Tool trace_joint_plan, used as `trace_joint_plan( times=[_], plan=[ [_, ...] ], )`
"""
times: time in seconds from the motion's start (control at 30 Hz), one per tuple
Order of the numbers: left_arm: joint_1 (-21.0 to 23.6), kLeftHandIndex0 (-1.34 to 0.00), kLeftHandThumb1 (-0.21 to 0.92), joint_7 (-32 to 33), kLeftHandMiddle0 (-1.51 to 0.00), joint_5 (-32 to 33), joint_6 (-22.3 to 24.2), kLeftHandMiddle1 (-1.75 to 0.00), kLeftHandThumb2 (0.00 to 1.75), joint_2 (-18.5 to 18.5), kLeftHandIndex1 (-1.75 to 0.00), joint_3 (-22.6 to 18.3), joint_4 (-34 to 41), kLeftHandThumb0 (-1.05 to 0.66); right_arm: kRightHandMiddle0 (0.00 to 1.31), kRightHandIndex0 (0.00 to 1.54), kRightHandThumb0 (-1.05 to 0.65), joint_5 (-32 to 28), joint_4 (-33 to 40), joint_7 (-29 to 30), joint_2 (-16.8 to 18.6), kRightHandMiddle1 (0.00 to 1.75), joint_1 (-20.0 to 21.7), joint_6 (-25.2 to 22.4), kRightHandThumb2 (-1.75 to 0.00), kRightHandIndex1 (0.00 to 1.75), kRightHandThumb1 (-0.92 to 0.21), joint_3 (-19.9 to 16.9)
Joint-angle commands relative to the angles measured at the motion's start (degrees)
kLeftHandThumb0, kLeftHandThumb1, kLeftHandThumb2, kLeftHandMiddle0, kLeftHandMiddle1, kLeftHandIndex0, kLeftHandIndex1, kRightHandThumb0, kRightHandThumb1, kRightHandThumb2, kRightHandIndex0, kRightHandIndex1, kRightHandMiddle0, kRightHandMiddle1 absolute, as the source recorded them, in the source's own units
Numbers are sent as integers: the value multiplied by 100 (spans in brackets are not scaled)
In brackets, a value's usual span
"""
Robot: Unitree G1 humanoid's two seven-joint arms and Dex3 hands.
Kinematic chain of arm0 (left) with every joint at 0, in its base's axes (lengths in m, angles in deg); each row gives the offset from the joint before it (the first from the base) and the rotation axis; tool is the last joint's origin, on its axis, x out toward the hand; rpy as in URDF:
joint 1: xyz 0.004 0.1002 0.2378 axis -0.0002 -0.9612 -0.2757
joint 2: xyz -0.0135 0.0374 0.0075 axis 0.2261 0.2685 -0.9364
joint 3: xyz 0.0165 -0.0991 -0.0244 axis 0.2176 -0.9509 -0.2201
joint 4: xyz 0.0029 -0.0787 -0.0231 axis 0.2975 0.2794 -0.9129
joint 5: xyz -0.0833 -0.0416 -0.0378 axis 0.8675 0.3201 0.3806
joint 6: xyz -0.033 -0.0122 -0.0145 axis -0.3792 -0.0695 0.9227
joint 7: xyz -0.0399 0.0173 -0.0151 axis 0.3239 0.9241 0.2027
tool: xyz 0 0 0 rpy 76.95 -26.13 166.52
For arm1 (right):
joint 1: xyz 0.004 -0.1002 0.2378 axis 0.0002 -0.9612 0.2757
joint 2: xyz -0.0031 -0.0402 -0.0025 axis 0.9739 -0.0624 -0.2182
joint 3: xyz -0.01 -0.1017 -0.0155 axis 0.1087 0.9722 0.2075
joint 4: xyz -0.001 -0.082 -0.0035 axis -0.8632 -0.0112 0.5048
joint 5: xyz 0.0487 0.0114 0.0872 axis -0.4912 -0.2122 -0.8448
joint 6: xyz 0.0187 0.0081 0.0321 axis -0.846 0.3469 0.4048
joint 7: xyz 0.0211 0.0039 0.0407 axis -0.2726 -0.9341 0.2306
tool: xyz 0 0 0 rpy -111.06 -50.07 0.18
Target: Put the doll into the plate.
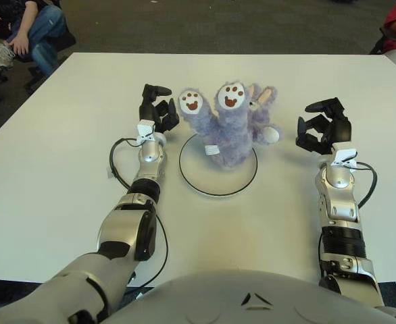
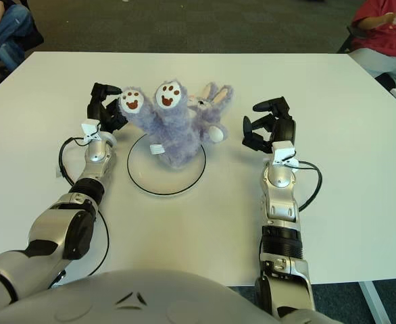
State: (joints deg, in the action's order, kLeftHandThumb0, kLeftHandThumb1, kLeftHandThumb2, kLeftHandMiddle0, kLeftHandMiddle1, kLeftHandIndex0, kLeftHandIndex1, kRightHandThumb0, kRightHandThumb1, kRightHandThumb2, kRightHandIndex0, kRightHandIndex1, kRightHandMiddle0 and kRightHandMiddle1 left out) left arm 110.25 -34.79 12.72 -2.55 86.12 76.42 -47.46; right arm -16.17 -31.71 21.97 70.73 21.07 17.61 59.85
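Both hands hang empty with fingers loosely spread, left hand (image 1: 155,111) and right hand (image 1: 322,131) flanking the plate (image 1: 192,181), where the doll (image 1: 228,128) already sits paws-up, seemingly done.

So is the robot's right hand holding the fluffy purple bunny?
No, the right robot hand is open beside the doll, with bare table between them.
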Motion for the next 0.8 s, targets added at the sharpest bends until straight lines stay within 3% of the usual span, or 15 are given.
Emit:
trace_joint_plan(
  times=[0.0,0.2,0.27,0.5,0.63,0.77],
  plan=[
    [-495,-36,66,68,-91,-24,-75,-175,88,-77,-175,-1,-290,-39,39,73,-1,-78,-159,-12,-120,166,138,139,-123,157,-33,-57],
    [-500,-35,67,17,-92,-4,-38,-175,86,-75,-175,8,-292,-38,39,73,-1,-106,-247,-8,-143,167,156,51,-123,157,-34,-57],
    [-497,-34,68,-16,-92,23,-15,-175,86,-80,-175,-1,-293,-38,46,61,-1,-130,-290,-14,-151,165,162,42,-120,161,-35,-63],
    [-502,-34,68,-43,-92,14,17,-175,85,-71,-175,10,-285,-38,51,54,-1,-111,-520,-12,-228,164,189,95,-119,164,-37,-66],
    [-504,-34,68,-35,-92,-14,15,-175,86,-52,-175,25,-290,-38,51,53,-1,-98,-620,-2,-249,164,209,141,-119,164,-37,-57],
    [-502,-35,67,-71,-92,-5,9,-175,87,-41,-175,26,-297,-39,42,66,-1,-85,-730,26,-247,163,235,198,-119,160,-36,-47]
  ],
)
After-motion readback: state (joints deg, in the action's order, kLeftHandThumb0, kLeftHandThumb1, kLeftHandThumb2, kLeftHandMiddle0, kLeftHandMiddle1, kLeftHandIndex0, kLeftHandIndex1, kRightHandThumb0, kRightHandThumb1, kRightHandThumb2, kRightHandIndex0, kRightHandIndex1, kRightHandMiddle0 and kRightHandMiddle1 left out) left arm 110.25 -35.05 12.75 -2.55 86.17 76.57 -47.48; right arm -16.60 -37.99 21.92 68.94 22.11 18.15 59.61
